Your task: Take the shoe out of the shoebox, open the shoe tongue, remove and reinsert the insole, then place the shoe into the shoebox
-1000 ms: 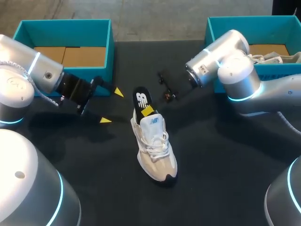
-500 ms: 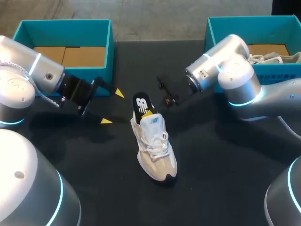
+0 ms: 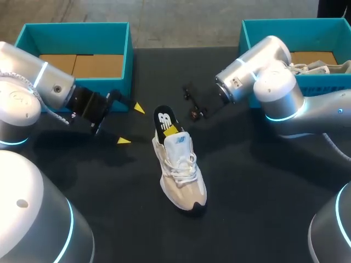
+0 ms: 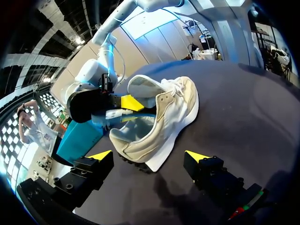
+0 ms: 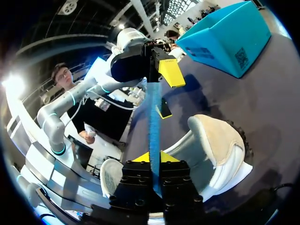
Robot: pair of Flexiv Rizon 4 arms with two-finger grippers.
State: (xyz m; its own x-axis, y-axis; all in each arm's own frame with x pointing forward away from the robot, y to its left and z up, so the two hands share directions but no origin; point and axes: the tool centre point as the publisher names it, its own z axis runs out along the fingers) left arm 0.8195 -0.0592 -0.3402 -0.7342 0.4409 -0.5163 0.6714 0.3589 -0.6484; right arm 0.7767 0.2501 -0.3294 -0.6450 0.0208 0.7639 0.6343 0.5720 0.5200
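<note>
One insole (image 3: 164,117), pinched by the right gripper (image 5: 154,157), sticks from the shoe (image 3: 182,171).

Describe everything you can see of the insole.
The insole is thin and flat, black on top with a white mark, blue along its edge in the right wrist view. It juts out, tilted, over the heel opening of the white shoe. The right gripper is shut on it, pinching both faces. How much sits inside is hidden.

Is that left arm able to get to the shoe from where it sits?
Probably yes: the left gripper is open, the shoe lies just ahead of it, only bare table between. The right gripper holds the insole.
</note>
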